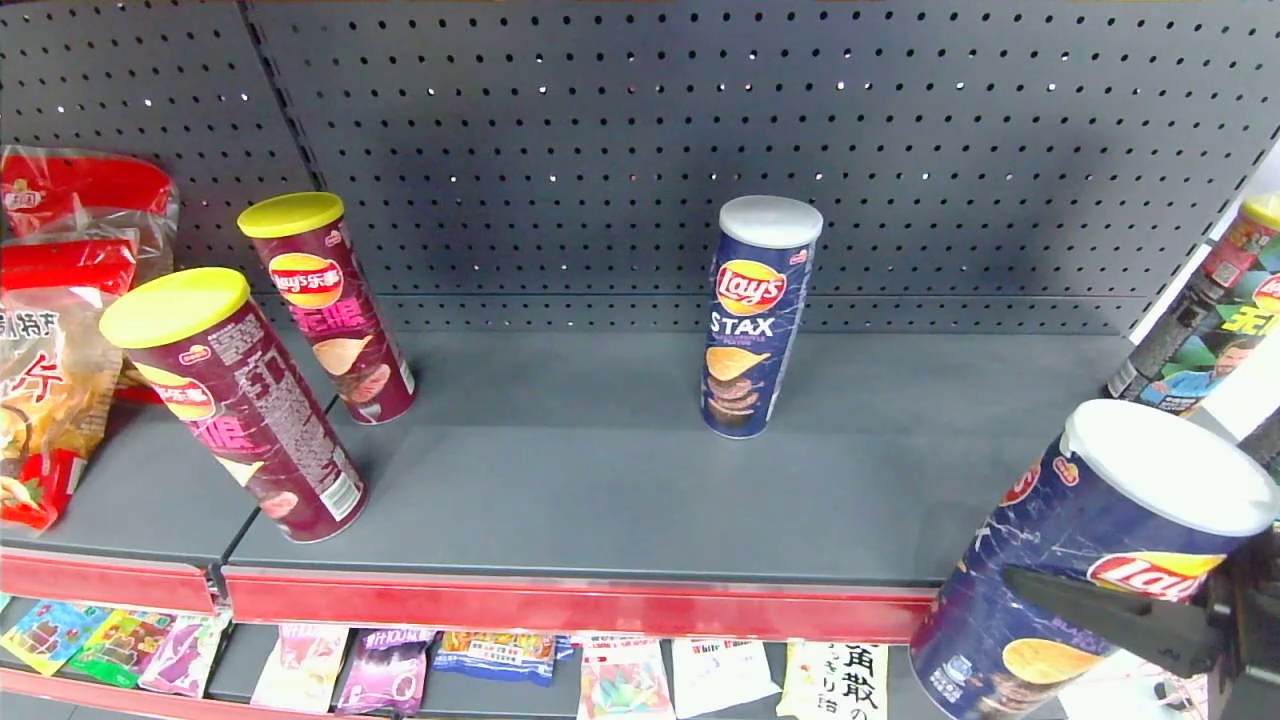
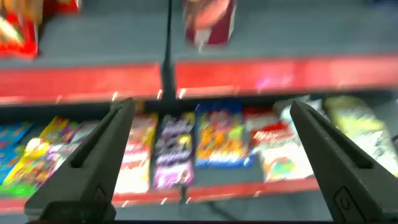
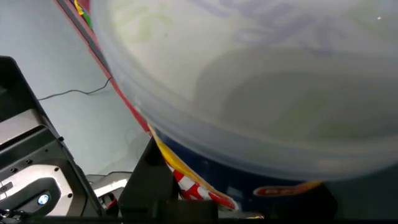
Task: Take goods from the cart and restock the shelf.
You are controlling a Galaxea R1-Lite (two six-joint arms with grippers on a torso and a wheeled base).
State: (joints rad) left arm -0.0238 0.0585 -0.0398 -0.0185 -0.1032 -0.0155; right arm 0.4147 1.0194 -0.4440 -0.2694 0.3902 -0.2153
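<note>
Right gripper fingers clamp tilted blue chip can, near right, just off shelf. Left gripper fingers spread, empty. Risk: can base clips red shelf lip, or can topples if released tilted.

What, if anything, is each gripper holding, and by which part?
The right gripper holds a dark blue chip can by the middle of its body, well below the white lid. The left gripper holds nothing.

I see my dark blue chip can tilted beyond the shelf's right front edge; white lid uppermost. Its twin stands upright mid-shelf.
</note>
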